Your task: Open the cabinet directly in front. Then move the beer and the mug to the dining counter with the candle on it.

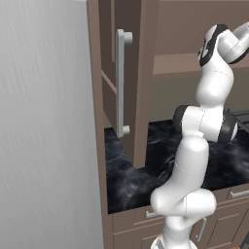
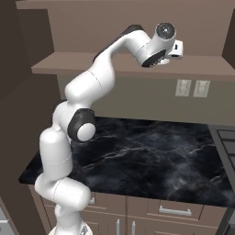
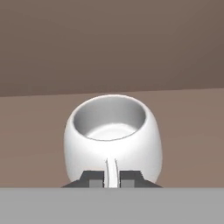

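Fingertips (image 3: pixel 92 179) of my gripper (image 3: pixel 112 180) are clamped on the white mug's (image 3: pixel 112 136) handle; mug sits upright on the brown cabinet shelf (image 3: pixel 35 144).

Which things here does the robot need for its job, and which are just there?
For the job:
- small squat white mug, its handle pinched in the hand
- brown wooden wall cabinet, door open

Just there:
- black marble worktop
- white wall sockets
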### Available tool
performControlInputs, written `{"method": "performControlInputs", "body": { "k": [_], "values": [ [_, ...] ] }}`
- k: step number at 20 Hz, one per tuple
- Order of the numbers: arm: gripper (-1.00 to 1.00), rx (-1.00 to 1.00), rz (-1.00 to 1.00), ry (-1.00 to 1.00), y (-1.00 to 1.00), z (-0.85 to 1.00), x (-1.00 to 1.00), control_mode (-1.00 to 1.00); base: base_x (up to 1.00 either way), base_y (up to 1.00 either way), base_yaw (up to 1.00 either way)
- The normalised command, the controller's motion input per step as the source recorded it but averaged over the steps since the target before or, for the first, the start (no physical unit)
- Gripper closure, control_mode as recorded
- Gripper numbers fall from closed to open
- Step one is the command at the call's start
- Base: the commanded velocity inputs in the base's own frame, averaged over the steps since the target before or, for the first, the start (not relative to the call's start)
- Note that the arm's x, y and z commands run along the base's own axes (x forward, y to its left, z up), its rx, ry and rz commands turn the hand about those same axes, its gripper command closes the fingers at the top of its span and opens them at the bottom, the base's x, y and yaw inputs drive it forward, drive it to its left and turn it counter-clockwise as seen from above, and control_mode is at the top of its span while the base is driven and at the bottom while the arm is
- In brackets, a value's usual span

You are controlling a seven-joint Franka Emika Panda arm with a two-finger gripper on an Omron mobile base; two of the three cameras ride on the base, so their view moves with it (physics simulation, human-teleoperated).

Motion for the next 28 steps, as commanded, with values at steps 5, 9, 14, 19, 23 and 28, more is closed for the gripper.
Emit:
{"method": "performControlInputs", "body": {
  "k": [5,9,14,19,23,28],
  "values": [
    [1.0,0.0,0.0,0.0,0.0,0.0,0.0,-1.0,0.0,0.0,0.0],
    [1.0,0.0,0.0,0.0,0.0,0.0,-0.04,-1.0,0.0,0.0,0.0],
    [1.0,0.0,0.0,0.0,0.0,0.0,-0.11,-1.0,0.0,0.0,0.0],
    [1.0,0.0,0.0,0.0,0.0,0.0,-0.2,-1.0,0.0,0.0,0.0],
    [1.0,0.0,0.01,0.0,0.0,0.0,-0.27,-1.0,0.0,0.0,0.0],
    [1.0,0.0,0.02,0.0,0.01,0.0,-0.38,-1.0,0.0,0.0,0.0]
  ]
}}
